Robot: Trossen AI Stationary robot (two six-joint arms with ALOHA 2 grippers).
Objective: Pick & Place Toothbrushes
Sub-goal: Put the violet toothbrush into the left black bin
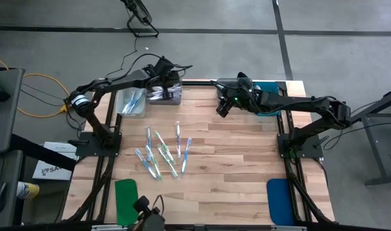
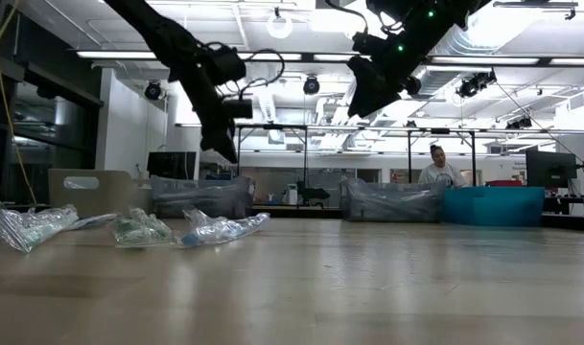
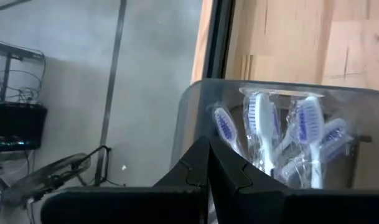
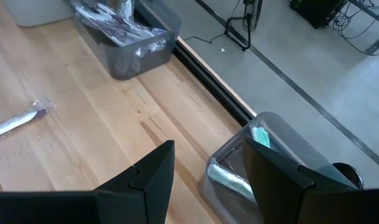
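Observation:
Several wrapped toothbrushes (image 1: 163, 151) lie loose on the wooden table's middle, and the low view shows them too (image 2: 215, 230). My left gripper (image 1: 164, 86) (image 3: 209, 158) hangs shut over the grey bin (image 1: 165, 96) at the far edge. That bin holds purple toothbrushes (image 3: 264, 124). Nothing shows between the fingers. My right gripper (image 1: 222, 108) (image 4: 205, 168) is open and empty above the table, just near of a clear bin (image 1: 230, 85). This bin holds green toothbrushes (image 4: 261, 135). In the low view both grippers (image 2: 224, 144) (image 2: 361, 101) hang well above the tabletop.
A clear bin (image 1: 131, 102) with toothbrushes stands left of the grey one. A teal bin (image 1: 270, 86) sits at the far right corner. A green pad (image 1: 126, 192) and a blue pad (image 1: 280, 199) lie at the near edge. A person (image 2: 443, 168) sits in the room beyond.

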